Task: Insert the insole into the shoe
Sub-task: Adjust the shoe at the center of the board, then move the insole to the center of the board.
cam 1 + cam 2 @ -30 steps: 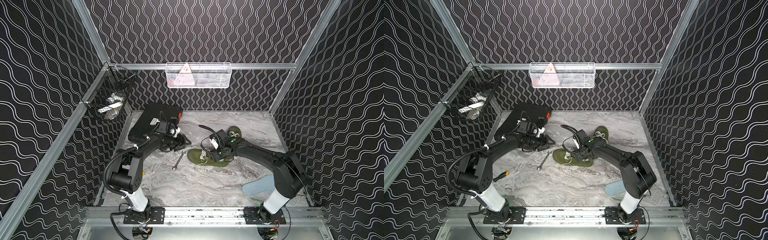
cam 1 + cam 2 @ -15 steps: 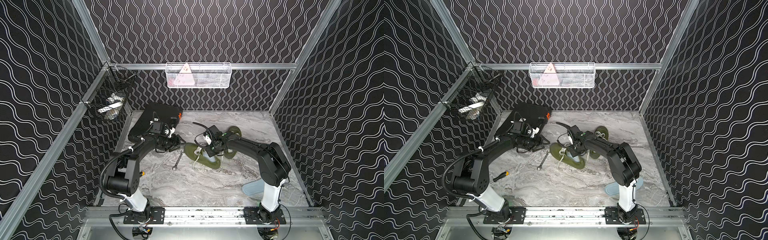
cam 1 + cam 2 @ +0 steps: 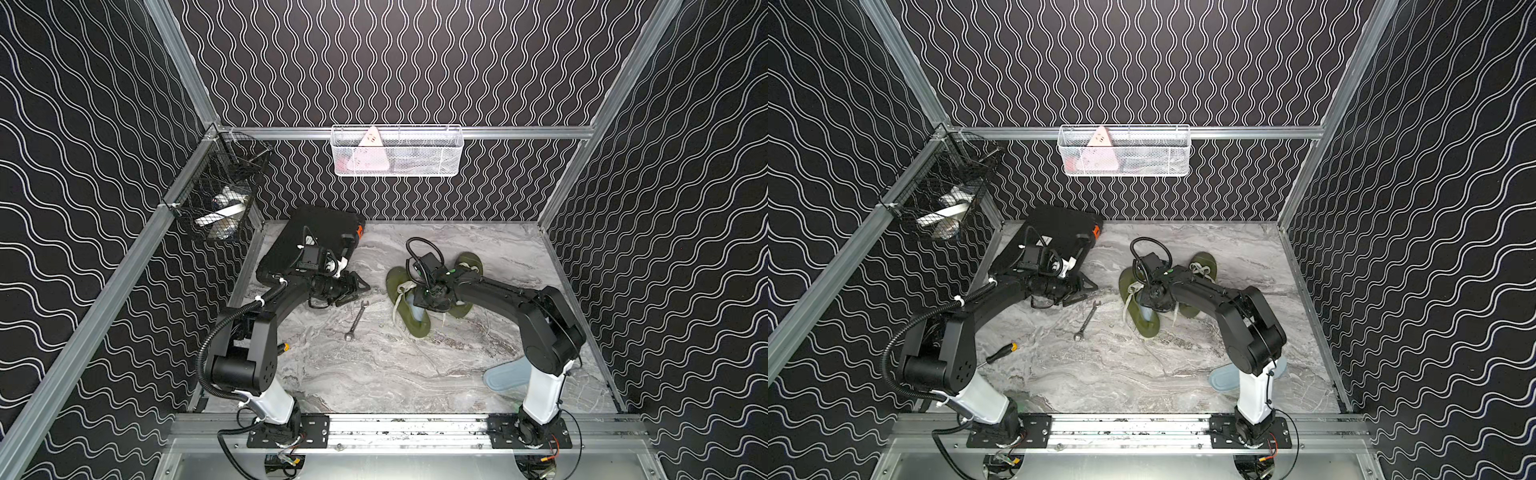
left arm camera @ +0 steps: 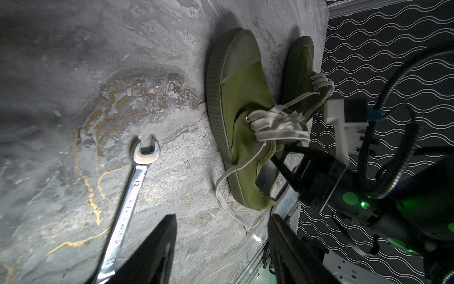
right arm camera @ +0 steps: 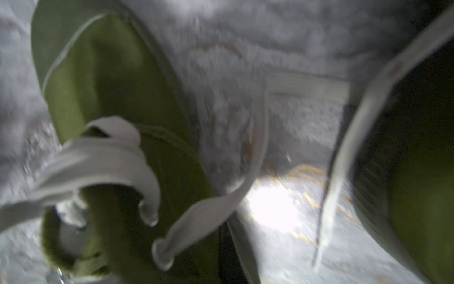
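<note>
wrench [image 3: 356, 320] left of shoe [image 3: 415, 325], second shoe [image 3: 470, 263] right of it, insole [image 3: 504, 376] front-right

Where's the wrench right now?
In both top views the wrench lies on the marble table, left of centre, between the left gripper and the nearest green shoe.

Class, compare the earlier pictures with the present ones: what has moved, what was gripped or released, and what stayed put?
The right gripper shut at the opening of the shoe. The shoe turned, its heel swinging toward the robot, and the right arm folded upward. What the jaws pinch is hidden. The left gripper, open, the wrench, the other shoe and the spare insole stayed roughly put.
</note>
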